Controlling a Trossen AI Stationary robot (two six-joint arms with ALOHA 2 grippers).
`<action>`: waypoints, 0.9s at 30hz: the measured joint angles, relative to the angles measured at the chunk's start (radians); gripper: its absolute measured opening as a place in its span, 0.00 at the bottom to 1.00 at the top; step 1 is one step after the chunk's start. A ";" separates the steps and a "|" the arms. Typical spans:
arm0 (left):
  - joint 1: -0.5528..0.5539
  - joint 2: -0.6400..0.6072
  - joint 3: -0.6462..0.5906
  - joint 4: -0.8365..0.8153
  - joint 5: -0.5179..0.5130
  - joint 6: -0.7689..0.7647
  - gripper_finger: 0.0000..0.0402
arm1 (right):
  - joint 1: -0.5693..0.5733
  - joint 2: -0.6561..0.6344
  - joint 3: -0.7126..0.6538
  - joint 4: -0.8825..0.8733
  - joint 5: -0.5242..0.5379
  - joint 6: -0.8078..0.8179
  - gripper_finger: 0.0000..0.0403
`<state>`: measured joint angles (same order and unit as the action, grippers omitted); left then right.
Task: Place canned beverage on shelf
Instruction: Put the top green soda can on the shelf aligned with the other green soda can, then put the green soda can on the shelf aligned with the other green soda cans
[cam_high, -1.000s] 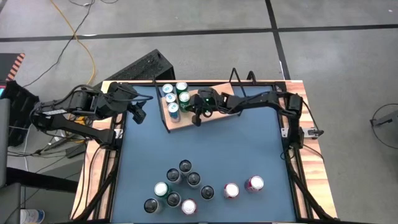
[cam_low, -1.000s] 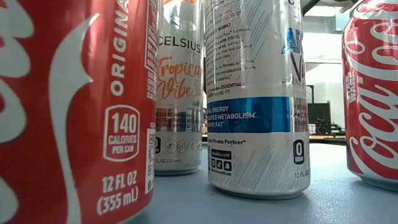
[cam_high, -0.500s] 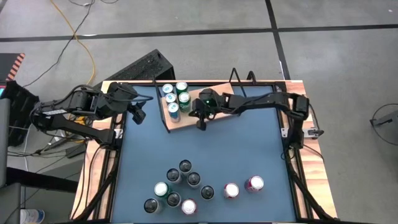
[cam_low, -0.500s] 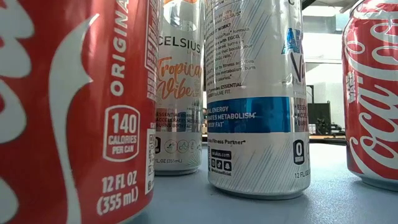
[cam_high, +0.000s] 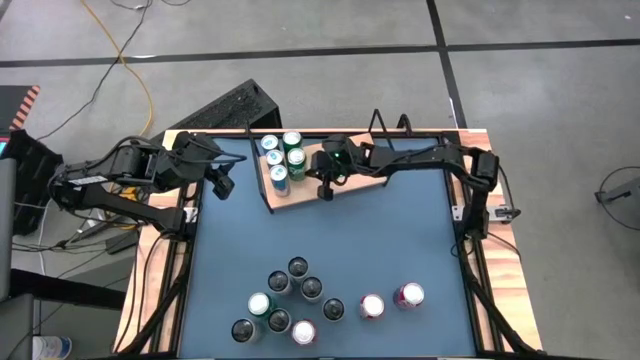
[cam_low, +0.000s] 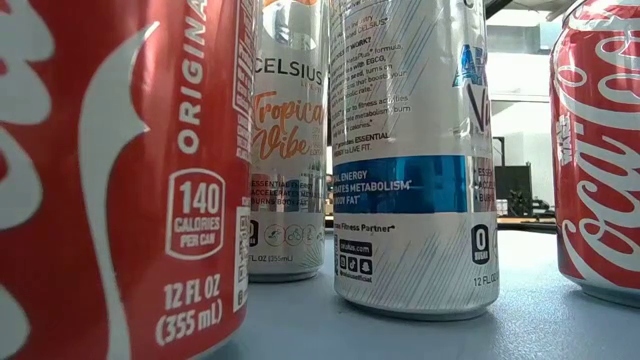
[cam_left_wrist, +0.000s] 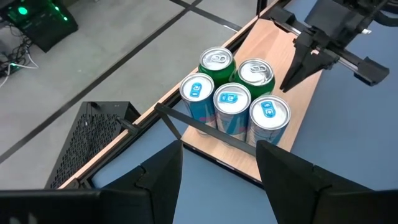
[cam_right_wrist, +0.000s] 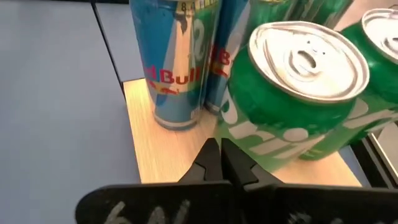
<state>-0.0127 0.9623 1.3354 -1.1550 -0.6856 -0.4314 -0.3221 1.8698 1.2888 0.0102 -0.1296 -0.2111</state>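
Right gripper (cam_high: 325, 190) has drifted a touch toward the far side, fingers pinched together and empty, just right of the five cans (cam_high: 281, 156) standing on the shelf (cam_high: 300, 196) at the table's far edge. Left gripper (cam_high: 222, 183) hovers part-open left of the shelf, holding nothing.

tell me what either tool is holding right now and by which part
Nothing is held. The right tool is shut on nothing beside the green can; the left tool is open.
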 joint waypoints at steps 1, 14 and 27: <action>0.000 0.000 0.000 0.000 0.000 -0.002 0.48 | -0.003 0.000 0.000 0.004 0.000 0.000 0.00; 0.000 0.000 0.000 0.002 -0.010 -0.011 0.48 | -0.040 0.000 0.000 0.028 -0.001 0.001 0.00; 0.000 0.000 0.000 -0.001 0.020 -0.019 0.48 | -0.003 -0.099 -0.001 -0.103 -0.001 0.036 0.00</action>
<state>-0.0124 0.9619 1.3354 -1.1556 -0.6651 -0.4500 -0.3254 1.7711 1.2882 -0.0928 -0.1307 -0.1755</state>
